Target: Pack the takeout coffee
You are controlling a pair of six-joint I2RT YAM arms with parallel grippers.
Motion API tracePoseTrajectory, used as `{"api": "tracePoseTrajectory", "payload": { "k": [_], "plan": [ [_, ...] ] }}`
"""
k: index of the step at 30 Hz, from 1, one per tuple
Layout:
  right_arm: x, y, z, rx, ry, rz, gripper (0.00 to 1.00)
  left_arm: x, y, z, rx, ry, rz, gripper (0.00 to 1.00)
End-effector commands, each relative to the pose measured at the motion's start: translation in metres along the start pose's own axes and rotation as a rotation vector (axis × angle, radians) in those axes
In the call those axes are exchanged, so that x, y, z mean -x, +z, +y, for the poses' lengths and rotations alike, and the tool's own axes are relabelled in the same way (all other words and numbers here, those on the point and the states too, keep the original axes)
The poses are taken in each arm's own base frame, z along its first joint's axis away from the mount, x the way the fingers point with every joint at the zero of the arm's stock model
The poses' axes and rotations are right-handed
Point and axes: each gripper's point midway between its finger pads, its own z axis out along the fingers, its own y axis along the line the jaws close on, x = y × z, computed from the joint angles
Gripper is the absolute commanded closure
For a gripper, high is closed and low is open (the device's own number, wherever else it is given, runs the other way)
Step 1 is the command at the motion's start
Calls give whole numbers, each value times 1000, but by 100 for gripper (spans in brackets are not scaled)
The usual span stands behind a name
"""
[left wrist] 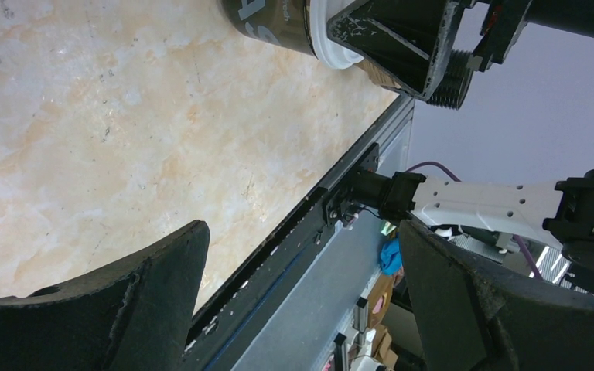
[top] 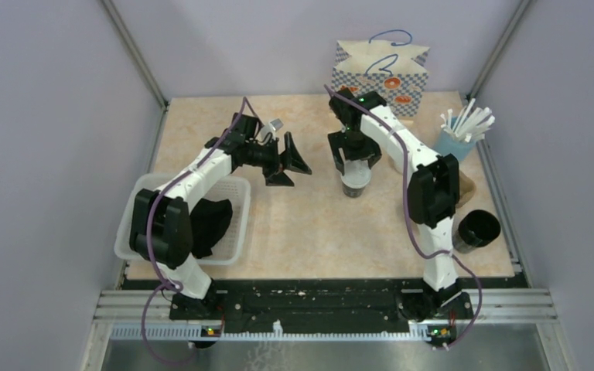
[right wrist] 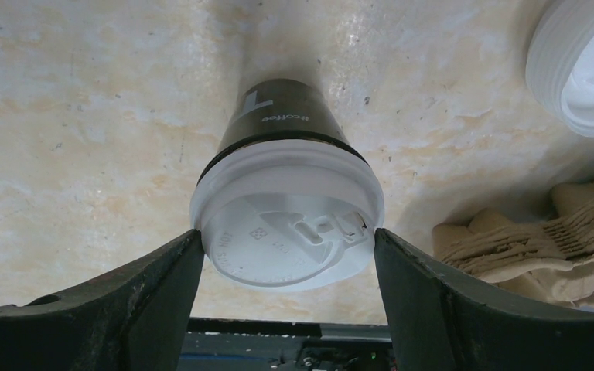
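One takeout coffee [top: 355, 184] stands upright on the table, mid-right. Its dark side is printed "coffee" and its white lid [right wrist: 286, 224] is marked "HOT". My right gripper [top: 354, 166] points down over it. In the right wrist view the right gripper [right wrist: 286, 232] has one finger just above each side of the lid's rim. My left gripper [top: 294, 164] hangs open to the cup's left, holding nothing. The left wrist view shows the cup [left wrist: 271, 23] at the top edge, beyond the open left gripper [left wrist: 302, 232].
A checked paper bag [top: 383, 73] stands at the back. A blue holder of straws [top: 456, 139], a pulp cup carrier [right wrist: 526, 239], a loose white lid [right wrist: 580, 69] and a black lidless cup [top: 478, 229] are on the right. A white basket [top: 143, 201] with dark cloth sits left.
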Motion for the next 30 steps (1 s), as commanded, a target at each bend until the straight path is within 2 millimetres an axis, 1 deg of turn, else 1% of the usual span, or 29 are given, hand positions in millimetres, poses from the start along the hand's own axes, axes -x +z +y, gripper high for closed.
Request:
{"api": "tracePoseTrajectory", "payload": {
  "k": [1,9,13,20,22,25,27,28,30],
  "plan": [
    [8,-8,-2,-14,-10,-21,20,7,-1,-14,-40,50,5,2],
    [11,-6,-4,-27,-11,-26,20,8,2,-13,-44,46,15,2],
    [16,-5,-2,-15,-9,-36,19,6,2,-11,-41,41,19,2],
    [16,-9,1,1,-10,-37,14,5,1,-11,-40,45,18,2],
    [21,-20,1,12,0,-70,11,5,1,-11,-41,47,16,2],
    [26,-47,-1,77,49,-120,9,6,2,-12,-48,48,15,2],
    [24,-62,-2,163,93,-162,9,6,6,-18,-64,55,18,2],
    [29,-70,-3,217,119,-215,9,6,10,-21,-70,58,23,2],
    [24,-77,-7,358,171,-245,10,3,22,-27,-66,55,48,2]
  ]
}}
